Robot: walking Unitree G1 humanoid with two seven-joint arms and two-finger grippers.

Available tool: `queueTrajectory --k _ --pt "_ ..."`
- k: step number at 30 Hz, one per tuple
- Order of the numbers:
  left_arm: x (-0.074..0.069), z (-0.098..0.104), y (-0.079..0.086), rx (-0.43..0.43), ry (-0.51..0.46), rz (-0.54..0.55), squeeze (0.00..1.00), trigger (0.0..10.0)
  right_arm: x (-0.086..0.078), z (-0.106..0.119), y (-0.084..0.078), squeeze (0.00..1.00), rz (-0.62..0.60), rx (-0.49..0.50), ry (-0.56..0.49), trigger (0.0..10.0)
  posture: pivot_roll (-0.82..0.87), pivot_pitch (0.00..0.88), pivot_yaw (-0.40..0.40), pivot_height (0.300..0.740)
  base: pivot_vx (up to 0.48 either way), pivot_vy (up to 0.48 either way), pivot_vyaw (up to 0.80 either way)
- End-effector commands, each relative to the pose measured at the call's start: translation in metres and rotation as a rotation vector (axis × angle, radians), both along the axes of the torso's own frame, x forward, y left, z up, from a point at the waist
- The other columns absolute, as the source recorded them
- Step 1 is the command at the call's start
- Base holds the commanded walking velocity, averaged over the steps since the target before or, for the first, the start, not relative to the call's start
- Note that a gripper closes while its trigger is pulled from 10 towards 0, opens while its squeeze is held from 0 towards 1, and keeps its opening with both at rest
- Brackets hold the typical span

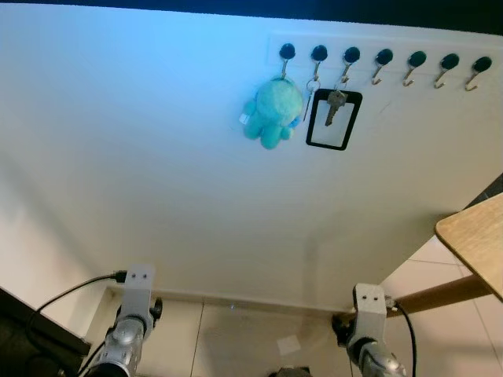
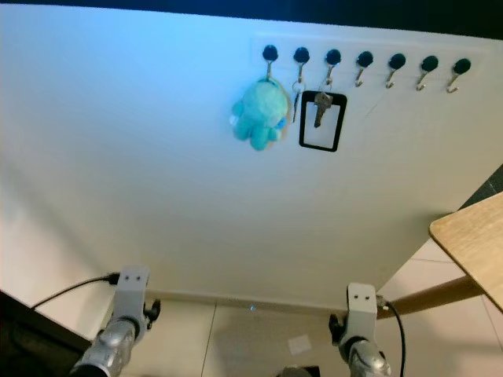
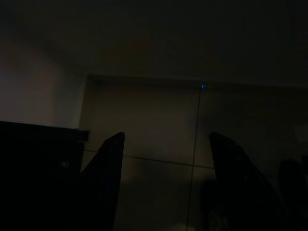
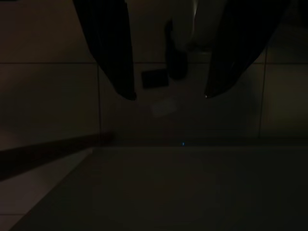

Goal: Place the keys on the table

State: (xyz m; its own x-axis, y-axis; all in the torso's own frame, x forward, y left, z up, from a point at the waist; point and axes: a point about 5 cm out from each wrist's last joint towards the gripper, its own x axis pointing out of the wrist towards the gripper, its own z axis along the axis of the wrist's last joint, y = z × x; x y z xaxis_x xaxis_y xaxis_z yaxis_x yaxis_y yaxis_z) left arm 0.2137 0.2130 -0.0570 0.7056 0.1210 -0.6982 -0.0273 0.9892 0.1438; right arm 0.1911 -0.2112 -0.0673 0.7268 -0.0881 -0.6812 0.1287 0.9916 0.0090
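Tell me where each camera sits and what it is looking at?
Left eye view: on the head, facing the wall with the hook rack, teal plush toy and key; both arms hang low, table at right.
Right eye view: beside it, same scene.
Left wrist view: dark, looks past the open left gripper at the floor.
Right wrist view: dark, looks past the open right gripper at floor.
Both eye views share wall, key and table; both wrist views share floor tiles.

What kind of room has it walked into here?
Probably a home entryway or hall: a row of wall hooks holds keys and a turquoise plush toy, above a tiled floor. A wooden table stands on the robot's right.
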Motion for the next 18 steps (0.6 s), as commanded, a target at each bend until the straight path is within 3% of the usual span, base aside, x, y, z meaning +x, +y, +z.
queueTrajectory --k 1,9,13,18 --pt "-0.002 -0.002 0.001 -0.003 -0.004 0.001 0.00 10.0 0.001 0.000 0.003 0.00 0.023 0.007 -0.008 10.0 0.04 0.000 -0.021 0.740 0.000 0.000 0.00" --pt "-0.006 -0.007 -0.012 -0.025 0.018 -0.064 0.00 10.0 0.016 0.008 0.026 0.00 0.187 -0.006 -0.104 10.0 0.04 0.000 -0.020 0.740 0.000 0.000 0.00" --pt "-0.006 -0.009 -0.018 -0.017 0.023 -0.096 0.00 10.0 0.014 0.005 0.032 0.00 0.248 0.014 -0.084 10.0 0.05 0.000 -0.026 0.740 0.000 0.000 0.00" --pt "-0.006 -0.009 -0.024 -0.019 0.017 -0.143 0.00 10.0 0.005 -0.001 0.030 0.00 0.224 0.039 -0.045 10.0 0.05 0.000 -0.024 0.740 0.000 0.000 0.00"
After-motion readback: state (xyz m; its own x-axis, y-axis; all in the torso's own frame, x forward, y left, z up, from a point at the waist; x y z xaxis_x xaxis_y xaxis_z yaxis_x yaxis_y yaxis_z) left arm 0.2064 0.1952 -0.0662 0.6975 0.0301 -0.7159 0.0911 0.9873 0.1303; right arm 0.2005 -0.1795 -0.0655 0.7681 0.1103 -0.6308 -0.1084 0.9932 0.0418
